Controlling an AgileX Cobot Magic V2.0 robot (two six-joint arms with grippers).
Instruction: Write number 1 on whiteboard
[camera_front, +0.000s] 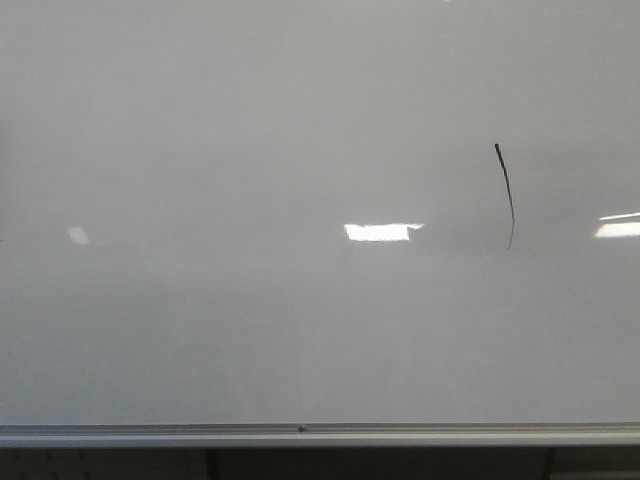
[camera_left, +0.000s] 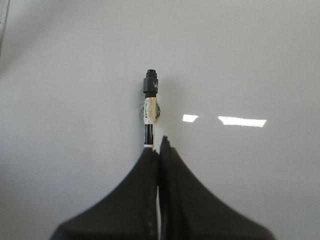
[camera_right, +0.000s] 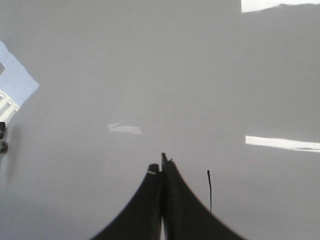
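Glossy grey-white board fills nearly every view, its silver rail running along the lower edge and bright light reflections scattered over it. On the board stands the stroke, a thin, slightly curved black line, thicker at its upper end and fading to a faint tip; in the right wrist view the same stroke lies just beside the right hand, off to one side of its fingertips. That hand has its fingers pressed together with nothing visible between them, so it seems to be idle near the mark rather than writing. The left hand is closed on nothing, and a marker stands upright just beyond the fingertips, black end up; whether that end is a cap or the nib, and whether it touches the board, I cannot tell. Not held by the hand, the marker cannot be pushed against the surface. The digit looks already drawn.
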